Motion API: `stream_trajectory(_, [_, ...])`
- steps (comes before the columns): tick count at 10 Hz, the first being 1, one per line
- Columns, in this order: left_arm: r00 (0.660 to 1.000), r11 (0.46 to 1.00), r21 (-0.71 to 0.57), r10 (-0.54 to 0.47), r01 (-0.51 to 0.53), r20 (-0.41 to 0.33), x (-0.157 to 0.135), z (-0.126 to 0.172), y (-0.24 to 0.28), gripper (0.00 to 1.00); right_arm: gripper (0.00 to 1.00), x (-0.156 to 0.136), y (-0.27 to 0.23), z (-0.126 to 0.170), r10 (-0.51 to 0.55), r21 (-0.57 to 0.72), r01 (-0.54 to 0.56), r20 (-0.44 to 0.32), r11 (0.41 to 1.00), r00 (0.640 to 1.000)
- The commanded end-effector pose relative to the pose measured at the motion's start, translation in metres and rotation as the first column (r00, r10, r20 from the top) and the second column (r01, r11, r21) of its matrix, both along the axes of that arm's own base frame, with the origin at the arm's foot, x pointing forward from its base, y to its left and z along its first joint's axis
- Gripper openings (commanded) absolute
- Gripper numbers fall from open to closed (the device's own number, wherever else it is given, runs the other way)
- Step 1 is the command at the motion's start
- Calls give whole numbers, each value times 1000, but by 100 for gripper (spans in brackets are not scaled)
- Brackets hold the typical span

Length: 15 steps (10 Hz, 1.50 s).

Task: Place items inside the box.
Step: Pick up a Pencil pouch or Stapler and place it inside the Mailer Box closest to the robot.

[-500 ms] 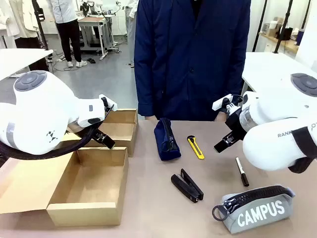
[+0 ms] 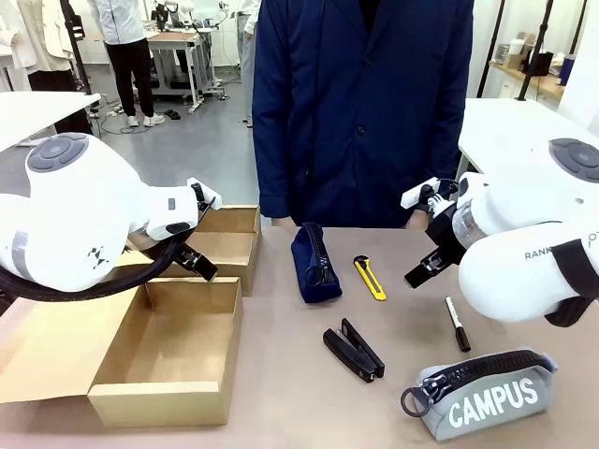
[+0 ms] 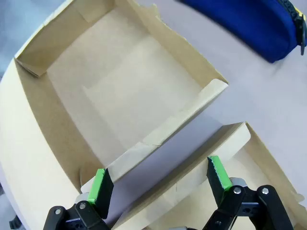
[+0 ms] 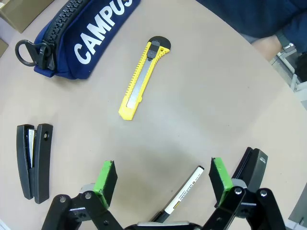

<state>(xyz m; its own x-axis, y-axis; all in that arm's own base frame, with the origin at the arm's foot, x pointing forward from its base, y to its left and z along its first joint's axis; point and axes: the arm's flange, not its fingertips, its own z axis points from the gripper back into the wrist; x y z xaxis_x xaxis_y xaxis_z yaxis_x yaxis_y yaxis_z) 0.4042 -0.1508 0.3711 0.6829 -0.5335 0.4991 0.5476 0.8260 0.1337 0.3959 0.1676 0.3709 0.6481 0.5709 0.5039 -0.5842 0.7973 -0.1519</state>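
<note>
Box [image 2: 159,402] sits at the left of the counter [image 2: 281,393], flaps open, nothing inside yet; a second carton [image 2: 229,245] stands close behind it. All six items lie out on the counter: navy pouch [image 2: 314,264] nearest the cartons, knife [image 2: 370,278] just beside it, stapler [image 2: 354,351] nearer the robot, marker [image 2: 457,324] to the right, a second stapler beside it, grey pouch [image 2: 487,398] at the near right.

Left gripper [image 3: 158,179] hangs over the walls where the two cartons meet, jaws wide, holding nothing. Right gripper [image 4: 163,179] hovers above the marker, jaws spread and empty; the barrel runs slantwise between the green pads, untouched.

Step in hand: first pick, likely the marker. The next move calls for a small wrist roll to square the jaws across the barrel, a descent close to the counter, and a gentle close, since the thin pen may roll. A long carry leftward to the box follows.
</note>
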Motion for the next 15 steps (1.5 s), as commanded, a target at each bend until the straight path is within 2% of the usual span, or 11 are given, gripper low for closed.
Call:
stream_trajectory(1, [1000, 1000, 0, 0, 0, 0, 0, 0, 0, 100, 100, 0, 0, 0, 0, 1, 0, 0, 1000, 1000])
stream_trajectory(10, [1000, 1000, 0, 0, 0, 0, 0, 0, 0, 100, 100, 0, 0, 0, 0, 0, 0, 0, 1000, 1000])
stream_trajectory(11, [997, 995, -59, -81, 80, -20, -7, 11, 1, 100, 100, -3, -2, 10, 37, 56, -33, -73, 998, 997])
stream_trajectory(12, [989, 974, -200, -124, 105, -86, -17, 37, 8, 100, 100, -5, -13, 35, -34, 120, 54, -165, 991, 986])
stream_trajectory(13, [977, 956, -286, -115, 60, -181, -29, 68, 16, 100, 100, -11, -31, 62, -107, 187, 149, -215, 971, 971])
stream_trajectory(14, [977, 926, -373, -120, 46, -178, -43, 96, 29, 100, 100, -19, -55, 86, -132, 281, 217, -293, 935, 947])
stream_trajectory(15, [962, 859, -502, -210, 97, -173, -54, 119, 48, 100, 100, -29, -83, 104, -96, 385, 239, -355, 892, 930])
